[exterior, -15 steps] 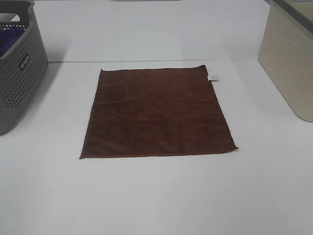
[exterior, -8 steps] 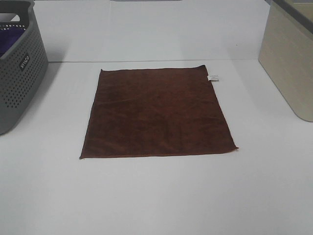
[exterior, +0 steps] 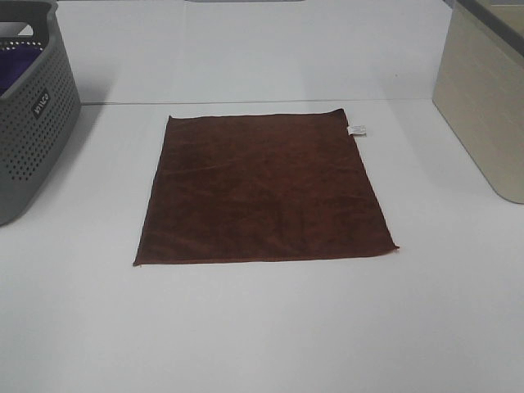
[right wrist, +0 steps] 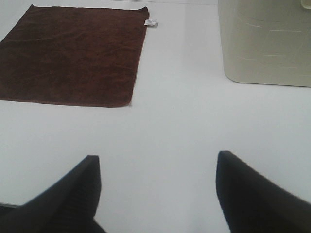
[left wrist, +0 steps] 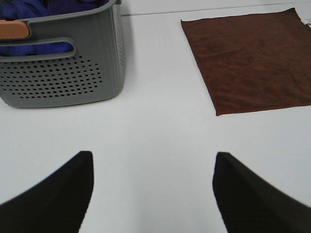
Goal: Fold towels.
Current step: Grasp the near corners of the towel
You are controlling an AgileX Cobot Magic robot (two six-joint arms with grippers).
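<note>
Comparing this moment with the second before it finds no change. The towel lies in the same spot with the same outline, and neither arm has entered the overhead view. Judgement: folding has not begun, the first fold is wholly outstanding, and both arms sit short of the cloth.

Left gripper: fingers spread wide with nothing between them, over bare table, well short of the towel's near left corner. Right gripper: likewise spread wide and empty, well short of the near right corner.

Location: the towel sits in the middle of the table, between the grey basket on the left and the beige bin on the right, apart from both. A purple cloth rests inside the basket.

Condition: dark reddish-brown, roughly square, a single layer spread flat. Edges are straight, all four corners are exposed, and only faint creases cross the surface. A small white tag projects from the right edge by the far corner. No folds present.
</note>
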